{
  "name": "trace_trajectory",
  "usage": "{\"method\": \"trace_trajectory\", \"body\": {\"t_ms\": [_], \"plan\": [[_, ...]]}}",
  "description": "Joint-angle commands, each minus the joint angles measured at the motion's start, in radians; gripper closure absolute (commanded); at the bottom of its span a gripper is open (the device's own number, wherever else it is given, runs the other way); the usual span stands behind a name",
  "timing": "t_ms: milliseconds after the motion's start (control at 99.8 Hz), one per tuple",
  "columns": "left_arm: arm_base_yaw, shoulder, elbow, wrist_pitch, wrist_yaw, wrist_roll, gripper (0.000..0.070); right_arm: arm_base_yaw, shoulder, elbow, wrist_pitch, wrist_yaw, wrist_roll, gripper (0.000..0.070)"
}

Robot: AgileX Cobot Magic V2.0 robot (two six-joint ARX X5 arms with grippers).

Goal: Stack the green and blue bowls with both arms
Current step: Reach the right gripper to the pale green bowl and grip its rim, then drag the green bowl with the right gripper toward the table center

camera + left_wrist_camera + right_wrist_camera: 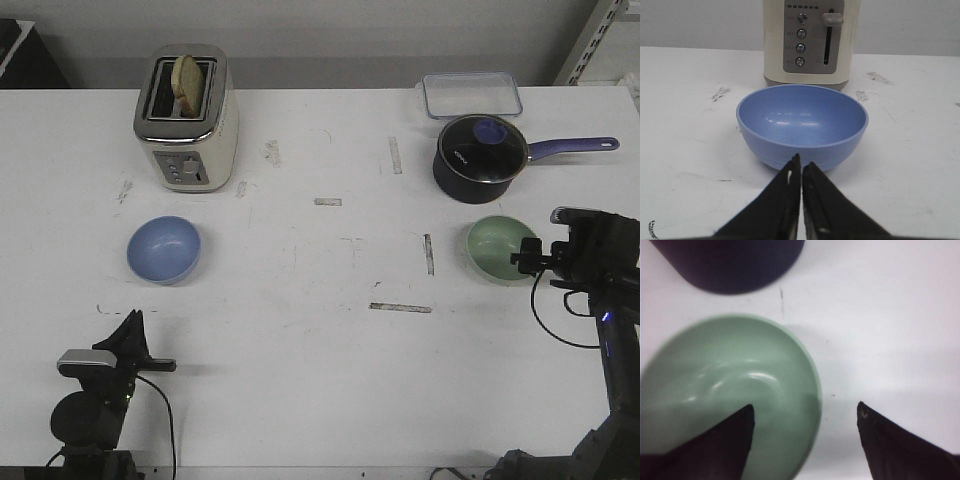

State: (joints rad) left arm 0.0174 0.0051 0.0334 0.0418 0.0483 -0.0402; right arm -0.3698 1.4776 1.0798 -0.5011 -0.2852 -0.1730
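Two arms: low at the near edge of the table [300, 380], one per bowl, so each can take its own.
Left gripper [801, 167]: black pointed fingers pressed together, tips aimed at the blue bowl's near wall, close but apart from it; holding nothing.
Left arm posture: tucked near the front left corner, likely parked while the other side works.
Right gripper [805, 412]: fingers spread wide, straddling the green bowl's rim, one finger over the inside, the other over bare table outside; not yet closed, contact with the rim not clear.
Right arm purpose: set for a pinch on the thin wall, judged the best grip on a smooth round bowl.
Blue bowl [164, 249]: left of centre, upright and empty, glossy periwinkle, rounded wall, just in front of the toaster.
Green bowl [501, 248]: right side, upright and empty, pale mint with a soft shine, just in front of the saucepan; well apart from the blue one.
Table surface: white, matte, scuffed with grey marks and strips.
Toaster [187, 118]: cream body, chrome top, bread in one slot.
Saucepan [482, 157]: dark, glass lid, purple handle pointing right.
Food box [471, 95]: clear, shallow, at the far right edge.
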Motion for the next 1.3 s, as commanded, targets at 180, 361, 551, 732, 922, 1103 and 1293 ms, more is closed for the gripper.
{"method": "trace_trajectory", "body": {"t_ms": [180, 361, 551, 732, 922, 1103, 1293], "plan": [[0.0, -0.001, -0.02, 0.011, -0.003, 0.0, 0.0699, 0.014, 0.116, 0.016, 0.046, -0.002, -0.012, 0.0462], [0.0, -0.001, -0.02, 0.011, -0.003, -0.002, 0.0699, 0.017, 0.121, 0.016, 0.048, 0.005, -0.012, 0.07], [0.0, -0.001, -0.02, 0.012, -0.003, -0.002, 0.0699, 0.017, 0.119, 0.019, 0.05, 0.007, -0.007, 0.07], [0.0, -0.001, -0.02, 0.012, -0.003, -0.002, 0.0699, 0.048, 0.07, 0.082, -0.005, -0.015, 0.022, 0.07], [0.0, -0.001, -0.02, 0.012, -0.003, -0.002, 0.0699, 0.183, -0.001, 0.205, -0.103, -0.041, 0.078, 0.07], [0.0, -0.001, -0.02, 0.012, -0.003, -0.002, 0.0699, 0.42, -0.013, 0.276, -0.122, -0.066, 0.159, 0.07], [0.0, -0.001, -0.02, 0.011, -0.003, -0.002, 0.0699, 0.685, 0.029, 0.276, -0.111, -0.052, 0.17, 0.07]]}}
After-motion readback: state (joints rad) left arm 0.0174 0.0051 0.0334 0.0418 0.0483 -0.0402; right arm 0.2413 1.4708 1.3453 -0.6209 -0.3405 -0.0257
